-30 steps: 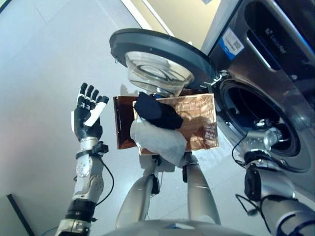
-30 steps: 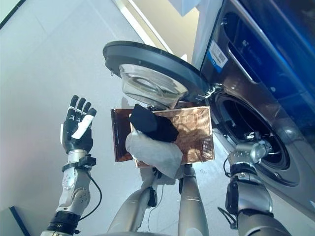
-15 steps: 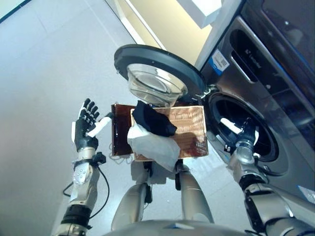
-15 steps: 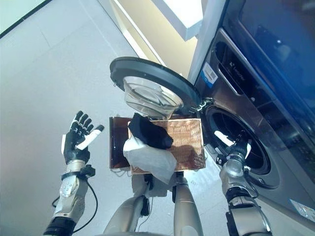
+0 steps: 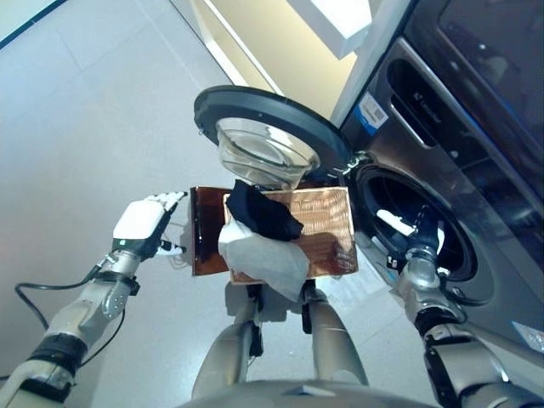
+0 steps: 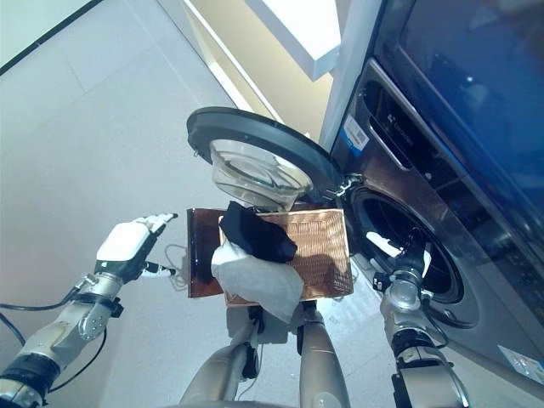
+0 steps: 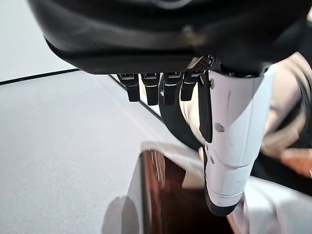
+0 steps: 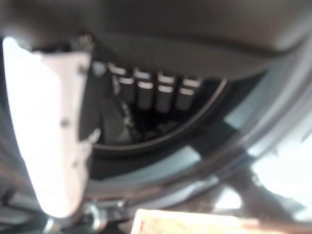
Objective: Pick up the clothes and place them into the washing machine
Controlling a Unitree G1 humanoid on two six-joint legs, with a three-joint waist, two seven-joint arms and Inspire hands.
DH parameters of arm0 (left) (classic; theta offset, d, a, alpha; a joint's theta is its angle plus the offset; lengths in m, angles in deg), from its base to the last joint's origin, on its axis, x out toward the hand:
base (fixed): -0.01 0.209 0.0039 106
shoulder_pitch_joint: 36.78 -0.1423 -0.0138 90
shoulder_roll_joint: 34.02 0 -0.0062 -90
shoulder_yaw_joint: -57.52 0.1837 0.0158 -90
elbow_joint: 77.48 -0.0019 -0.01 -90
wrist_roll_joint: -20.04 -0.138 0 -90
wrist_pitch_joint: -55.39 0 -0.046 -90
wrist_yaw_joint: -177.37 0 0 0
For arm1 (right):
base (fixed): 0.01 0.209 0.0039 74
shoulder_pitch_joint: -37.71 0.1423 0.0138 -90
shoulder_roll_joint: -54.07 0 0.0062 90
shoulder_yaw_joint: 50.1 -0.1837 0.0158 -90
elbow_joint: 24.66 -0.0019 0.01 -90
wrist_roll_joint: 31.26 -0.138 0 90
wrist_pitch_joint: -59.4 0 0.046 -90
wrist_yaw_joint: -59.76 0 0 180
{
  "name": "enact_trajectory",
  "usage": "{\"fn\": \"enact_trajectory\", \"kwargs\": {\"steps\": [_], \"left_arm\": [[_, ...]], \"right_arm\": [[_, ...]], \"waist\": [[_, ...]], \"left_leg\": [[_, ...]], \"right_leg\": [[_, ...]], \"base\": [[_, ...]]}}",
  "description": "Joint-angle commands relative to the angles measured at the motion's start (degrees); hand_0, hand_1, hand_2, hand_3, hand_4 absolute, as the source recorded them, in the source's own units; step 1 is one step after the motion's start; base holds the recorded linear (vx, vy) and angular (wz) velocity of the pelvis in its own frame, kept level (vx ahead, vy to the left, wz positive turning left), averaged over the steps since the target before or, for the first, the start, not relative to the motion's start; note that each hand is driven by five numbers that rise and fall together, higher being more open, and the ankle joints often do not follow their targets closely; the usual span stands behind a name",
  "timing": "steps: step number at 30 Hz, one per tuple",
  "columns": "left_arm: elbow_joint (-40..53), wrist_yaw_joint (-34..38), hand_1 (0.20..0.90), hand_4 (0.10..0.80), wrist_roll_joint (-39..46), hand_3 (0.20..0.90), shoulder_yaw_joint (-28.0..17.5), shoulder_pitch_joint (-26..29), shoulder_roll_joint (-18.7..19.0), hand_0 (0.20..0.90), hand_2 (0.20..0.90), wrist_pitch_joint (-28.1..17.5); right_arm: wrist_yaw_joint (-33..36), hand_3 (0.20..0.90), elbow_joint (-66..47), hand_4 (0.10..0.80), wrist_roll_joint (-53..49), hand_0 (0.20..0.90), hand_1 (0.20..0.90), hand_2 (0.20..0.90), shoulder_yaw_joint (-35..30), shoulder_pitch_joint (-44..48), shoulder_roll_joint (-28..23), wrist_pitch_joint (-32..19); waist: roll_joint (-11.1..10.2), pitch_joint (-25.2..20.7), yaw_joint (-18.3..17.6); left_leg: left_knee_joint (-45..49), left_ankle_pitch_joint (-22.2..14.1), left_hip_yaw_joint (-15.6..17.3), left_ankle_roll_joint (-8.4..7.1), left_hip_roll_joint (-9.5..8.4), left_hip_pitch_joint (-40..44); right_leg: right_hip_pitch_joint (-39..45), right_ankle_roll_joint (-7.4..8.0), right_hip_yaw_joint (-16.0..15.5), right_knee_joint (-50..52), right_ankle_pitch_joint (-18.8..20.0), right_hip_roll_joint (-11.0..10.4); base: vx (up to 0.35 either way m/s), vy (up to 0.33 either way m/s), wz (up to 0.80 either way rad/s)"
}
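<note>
My left hand (image 5: pixel 143 223) is positioned just beside the left edge of the brown woven rectangular basket (image 5: pixel 327 221), palm turned down, fingers (image 7: pixel 156 87) extended and relaxed, holding nothing; this placement suits a reach across the rim toward the load. The clothes remain in the basket: a black crumpled garment (image 5: pixel 263 211) lies on top of a pale grey cloth (image 5: pixel 265 255) that drapes over the near rim. My right hand (image 5: pixel 422 231) is at the mouth of the dark round drum opening (image 5: pixel 425 223) of the grey front-loading washing machine (image 5: pixel 476 127), fingers (image 8: pixel 161 92) straight and empty, pointing into the drum, in which no garment can be made out. The round washer door with its glass bowl (image 5: pixel 268 140) stands swung open above the basket, which leaves the route from basket to drum unobstructed. Compared with half a second ago, my left hand has dropped from a raised, palm-up pose out to the side and has closed in on the basket edge; my right hand has stayed at the drum opening, and neither garment has shifted. My judgement: the current step is the approach to the first pick, with the black garment the most accessible item.
</note>
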Motion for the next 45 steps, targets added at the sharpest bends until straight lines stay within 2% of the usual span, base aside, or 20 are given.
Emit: {"fn": "enact_trajectory", "kwargs": {"steps": [1,9,17,21,27,32,35,37,39,41,45], "left_arm": [[-1.4,3.9,0.900,0.800,-4.3,0.900,2.0,1.5,3.6,0.900,0.900,0.5],[-1.7,2.4,0.900,0.800,-7.9,0.900,7.5,3.7,3.6,0.900,0.900,0.4],[-2.7,1.3,0.900,0.800,-6.6,0.900,9.7,3.7,-2.0,0.900,0.900,0.2],[-3.1,1.4,0.900,0.800,-6.1,0.900,10.2,3.9,-3.6,0.900,0.900,0.1],[-6.1,1.7,0.900,0.800,-4.4,0.900,12.9,6.3,-7.6,0.900,0.900,0.7],[-9.7,1.6,0.900,0.800,-2.7,0.900,13.2,7.0,-10.5,0.900,0.900,1.2],[-10.3,1.3,0.900,0.800,-1.7,0.900,13.7,7.3,-11.6,0.900,0.900,1.1],[-10.8,1.4,0.900,0.800,-1.8,0.900,14.2,7.5,-11.8,0.900,0.900,0.9],[-11.3,1.6,0.900,0.800,-1.8,0.900,14.5,7.7,-12.1,0.900,0.900,0.9],[-11.4,2.2,0.900,0.800,-1.8,0.900,14.5,7.7,-12.4,0.900,0.900,0.9],[-11.9,3.5,0.900,0.800,-2.7,0.900,15.0,8.3,-12.8,0.900,0.900,1.4]], "right_arm": [[1.6,0.900,-3.2,0.800,0.7,0.900,0.900,0.900,-0.6,-2.4,-0.2,-5.0],[1.8,0.900,-3.2,0.800,1.7,0.900,0.900,0.900,-0.5,-2.7,0.7,-4.1],[2.6,0.900,-3.3,0.800,1.7,0.900,0.900,0.900,-0.3,-1.7,1.7,-3.7],[2.9,0.900,-3.8,0.800,1.8,0.900,0.900,0.900,-0.1,-1.5,1.8,-3.8],[3.8,0.900,-7.9,0.800,2.0,0.900,0.900,0.900,0.1,-1.9,1.4,-3.9],[3.7,0.900,-12.6,0.800,3.5,0.900,0.900,0.900,0.6,-3.4,1.3,-3.5],[2.4,0.900,-19.0,0.800,7.5,0.900,0.900,0.900,3.1,-5.9,0.4,-3.1],[2.7,0.900,-21.9,0.800,14.0,0.900,0.900,0.900,5.1,-7.1,-1.0,-1.9],[2.5,0.900,-21.7,0.800,15.5,0.900,0.900,0.900,5.8,-7.1,-1.2,-1.7],[3.9,0.900,-20.3,0.800,22.2,0.900,0.900,0.900,8.1,-6.7,-1.4,-0.1],[5.5,0.900,-16.9,0.800,28.5,0.900,0.900,0.900,11.4,-4.7,-0.3,1.4]], "waist": [[-2.5,-3.9,-0.8],[-2.8,-3.3,-1.1],[-3.1,-2.8,-1.4],[-3.2,-2.6,-1.5],[-3.9,-1.6,-2.1],[-4.4,-1.3,-2.7],[-4.9,-1.0,-3.0],[-5.0,-0.9,-3.1],[-5.1,-0.9,-3.0],[-4.9,-0.6,-2.7],[-4.6,-0.7,-2.5]], "left_leg": [[2.2,-6.0,0.2,-2.92,-1.59,-1.1],[3.0,-6.3,0.2,-2.72,-1.61,-1.9],[3.4,-6.4,0.4,-2.54,-1.61,-3.0],[3.5,-6.3,0.4,-2.51,-1.62,-3.3],[3.4,-5.9,0.6,-2.55,-1.49,-4.4],[3.4,-5.7,0.7,-2.54,-1.35,-4.9],[3.6,-5.7,0.6,-2.51,-1.36,-5.1],[3.7,-5.7,0.7,-2.52,-1.41,-5.4],[3.8,-5.7,0.7,-2.49,-1.41,-5.6],[4.1,-6.0,0.6,-2.42,-1.42,-5.7],[4.3,-5.8,0.6,-2.31,-1.68,-6.2]], "right_leg": [[4.0,-0.39,-3.2,-11.2,5.8,-0.5],[3.2,-0.48,-2.9,-10.9,5.9,-0.4],[2.2,-0.51,-2.8,-10.7,6.1,-0.4],[1.8,-0.52,-2.7,-10.6,6.1,-0.4],[0.5,-0.47,-2.9,-10.5,6.6,-0.3],[0.0,-0.41,-2.9,-10.4,6.8,-0.3],[-0.2,-0.35,-2.8,-10.4,6.9,-0.3],[-0.5,-0.25,-2.9,-10.4,6.9,-0.4],[-0.7,-0.22,-2.9,-10.3,6.9,-0.5],[-0.7,-0.20,-2.7,-10.1,6.7,-0.5],[-1.2,-0.17,-2.7,-10.0,7.0,-0.6]], "base": [[0.000,0.000,0.00],[0.000,0.000,0.00],[0.000,0.000,0.00],[0.000,0.000,0.00],[0.000,0.000,0.00],[0.000,0.000,0.00],[0.000,0.000,0.00],[0.000,0.000,0.00],[0.000,0.000,0.00],[0.000,0.000,0.00],[0.000,0.000,0.00]]}}
